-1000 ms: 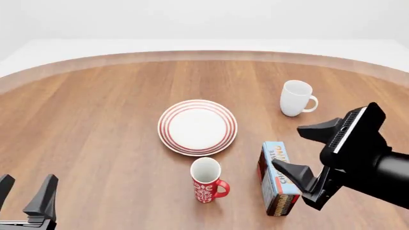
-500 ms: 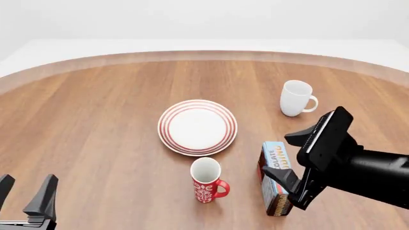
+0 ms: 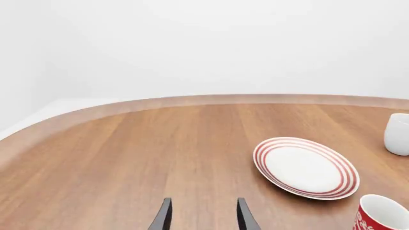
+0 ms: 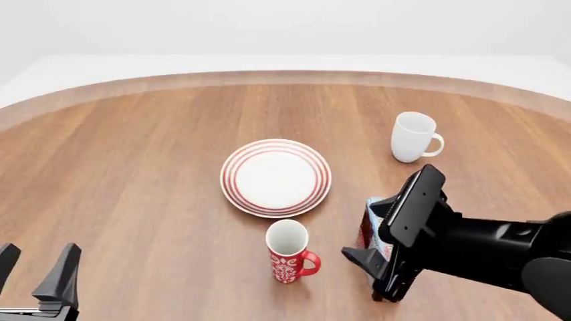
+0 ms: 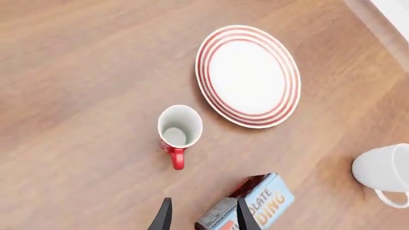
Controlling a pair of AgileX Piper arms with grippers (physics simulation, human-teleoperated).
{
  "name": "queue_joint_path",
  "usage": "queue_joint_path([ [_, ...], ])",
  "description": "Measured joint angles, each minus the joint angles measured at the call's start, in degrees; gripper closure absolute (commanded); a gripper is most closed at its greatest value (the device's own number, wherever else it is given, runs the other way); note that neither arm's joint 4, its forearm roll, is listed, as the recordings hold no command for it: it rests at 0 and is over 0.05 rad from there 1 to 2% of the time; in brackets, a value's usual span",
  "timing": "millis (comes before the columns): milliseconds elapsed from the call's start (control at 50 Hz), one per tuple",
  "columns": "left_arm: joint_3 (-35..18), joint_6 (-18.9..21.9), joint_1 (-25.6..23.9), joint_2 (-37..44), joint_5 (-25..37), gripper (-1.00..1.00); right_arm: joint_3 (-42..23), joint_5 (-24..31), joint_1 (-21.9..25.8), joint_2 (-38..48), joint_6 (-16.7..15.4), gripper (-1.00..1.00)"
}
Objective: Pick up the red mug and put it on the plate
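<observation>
The red mug (image 4: 288, 252) with white pattern stands upright near the table's front, its handle (image 5: 177, 158) pointing toward the right arm's side. The plate (image 4: 275, 177) with red rings lies just behind it, bare. My right gripper (image 4: 364, 231) is open, held to the right of the mug and apart from it, above the box. The right wrist view looks down on the mug (image 5: 179, 126) and plate (image 5: 248, 76) ahead of that gripper (image 5: 202, 218). My left gripper (image 4: 36, 267) is open at the front left corner, far from the mug (image 3: 382, 218) and plate (image 3: 305, 167).
A blue and brown chocolate box (image 4: 376, 215) stands right of the red mug, mostly hidden by my right gripper and seen more fully in the right wrist view (image 5: 249, 203). A plain white mug (image 4: 413, 137) stands at the back right. The round wooden table (image 4: 134, 167) curves away behind.
My right gripper has swung left and down toward the red mug and now covers most of the box. The left gripper, the mugs and the plate have not moved.
</observation>
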Motion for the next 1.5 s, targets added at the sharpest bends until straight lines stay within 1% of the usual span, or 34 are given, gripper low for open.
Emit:
queue_joint_path([
  [180,0.00,0.00,0.00,0.00,0.00,-1.00,0.10,-1.48,2.03,2.00,0.88,-1.00],
  [520,0.00,0.00,0.00,0.00,0.00,-1.00,0.24,-4.88,4.17,5.92,2.25,-1.00],
  [1000,0.00,0.00,0.00,0.00,0.00,-1.00,1.27,-10.07,5.43,11.35,3.93,-1.00],
  [1500,0.00,0.00,0.00,0.00,0.00,-1.00,2.08,-14.26,5.56,16.31,5.43,-1.00],
])
